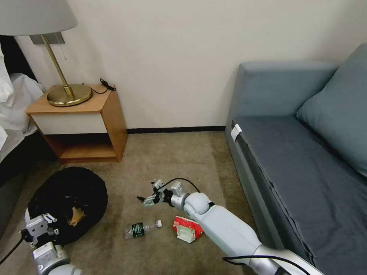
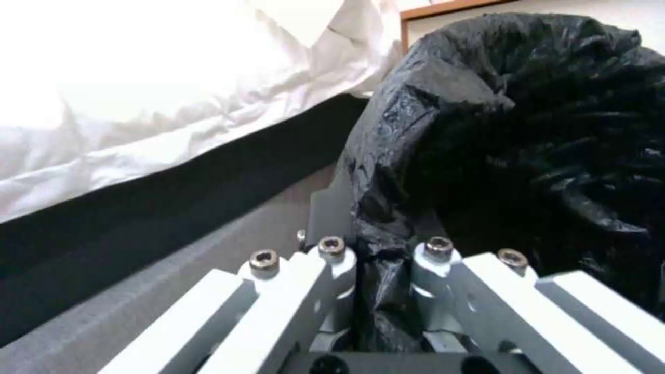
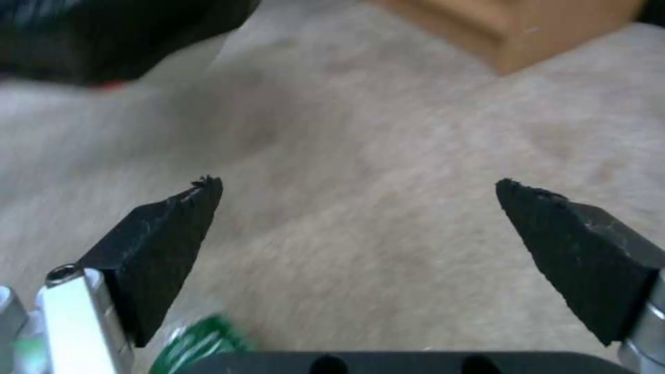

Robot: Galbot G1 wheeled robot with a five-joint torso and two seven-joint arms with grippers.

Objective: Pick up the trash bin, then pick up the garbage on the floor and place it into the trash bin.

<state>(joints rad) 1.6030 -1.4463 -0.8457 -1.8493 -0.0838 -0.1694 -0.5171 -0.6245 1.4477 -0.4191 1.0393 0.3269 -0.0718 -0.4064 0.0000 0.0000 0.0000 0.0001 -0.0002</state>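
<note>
The left tool (image 2: 377, 259) is clenched on the trash bin (image 1: 69, 202)'s rim, while the right tool (image 1: 150, 200) hangs released well above bare carpet, beyond the bottle (image 1: 141, 229).

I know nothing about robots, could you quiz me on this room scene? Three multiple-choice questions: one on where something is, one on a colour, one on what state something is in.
1. Where does the clear bottle lie?
A. on the sofa
B. on the carpet between the trash bin and the red-white snack bag
C. on the nightstand

2. What colour is the bottle's label?
A. green
B. blue
C. yellow

3. How are the right gripper's fingers set?
A. clamped on the bottle
B. shut on nothing
C. spread apart with only carpet between them

Answers:
1 B: in the head view the bottle lies on the floor with the trash bin to one side and the snack bag to the other.
2 A: a dark green band wraps its middle.
3 C: the right gripper shows two black pads well apart over bare carpet. The left gripper pinches the bin's black bag.
</note>
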